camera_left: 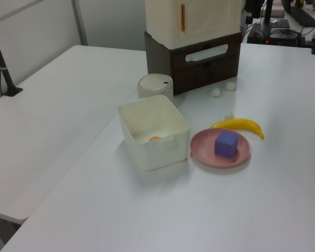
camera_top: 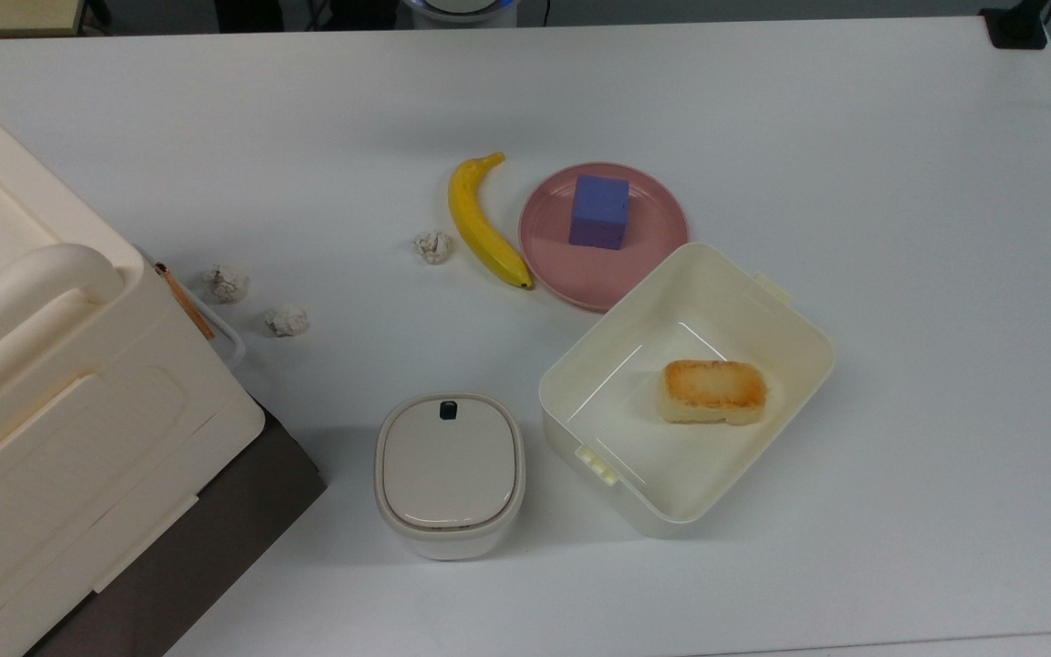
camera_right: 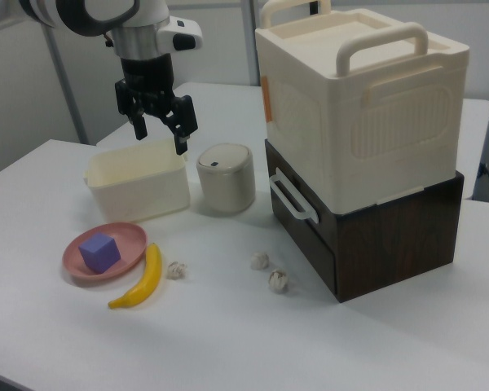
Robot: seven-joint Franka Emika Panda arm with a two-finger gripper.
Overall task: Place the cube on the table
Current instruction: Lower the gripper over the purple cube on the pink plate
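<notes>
Cube [camera_top: 599, 211] sits on the pink plate [camera_top: 653, 251] in the top view, slightly turned, with no long axis, beside the banana [camera_top: 482, 225] on the white surface [camera_top: 900, 182]. In the left view it rests flat on the plate, right of the open tub [camera_left: 153, 131]. In the right view the tool [camera_right: 157, 130] hangs open and empty above the tub, well apart from the cube.

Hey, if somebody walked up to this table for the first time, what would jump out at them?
Probably the blue-purple cube sitting on the round pink plate, with the yellow banana lying just beside the plate on the top view's left. Next, the open cream bin holding a piece of toasted bread. In the right view, the gripper hangs open above that bin.
</notes>
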